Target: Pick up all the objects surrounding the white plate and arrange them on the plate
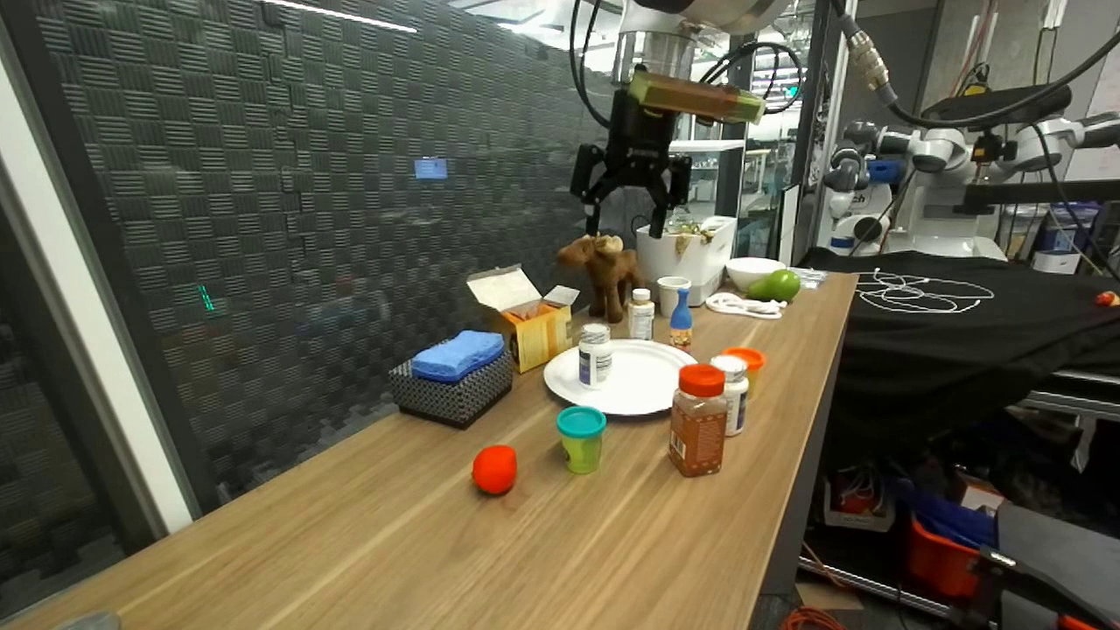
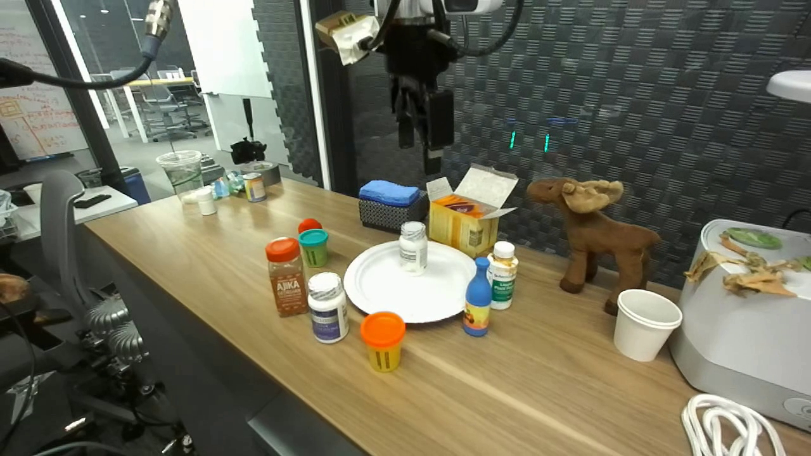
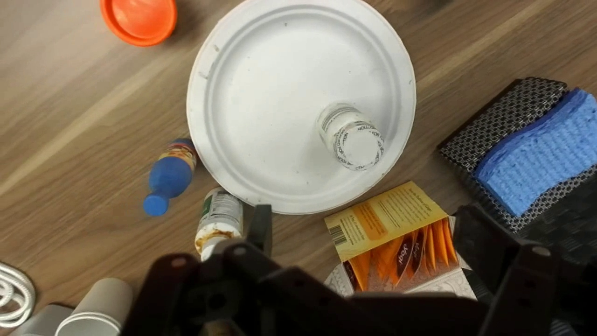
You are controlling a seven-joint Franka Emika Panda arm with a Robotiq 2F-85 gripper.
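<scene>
One white plate [image 2: 386, 297]: flat on the wood-grain countertop [image 1: 420, 560], with small items standing around its rim.
White-capped pill bottle [image 3: 357, 140]: upright on the plate, off-centre, toward the side where the yellow box of Yogi sachets [image 3: 387, 219] stands with its flaps up, just beyond the rim.
Gripper [image 1: 626, 221]: hanging well above the level of the plate, fingers pointing down, jaws spread wide.
Teal-lidded green tub [image 1: 582, 442]: upright on the countertop, near the plate.
Red tomato-like ball [image 1: 495, 470]: on the same side as that tub, farther from the plate.
Red-lidded Ajika jar [image 2: 287, 282]: upright near the plate.
Blue-labelled white bottle [image 2: 328, 310]: upright just beside the plate, next to the jar.
Orange-lidded yellow tub [image 2: 383, 342]: upright near the rim.
Slim-necked blue bottle [image 2: 478, 301]: upright just beside the plate; contact with the rim cannot be told.
Green-labelled white bottle [image 2: 502, 282]: upright by the rim, between the blue bottle and the Yogi box.
Blue sponge [image 2: 388, 193]: on a black-and-grey patterned box [image 2: 383, 216], near the plate.
Brown moose plush [image 2: 599, 234]: well apart from the plate.
</scene>
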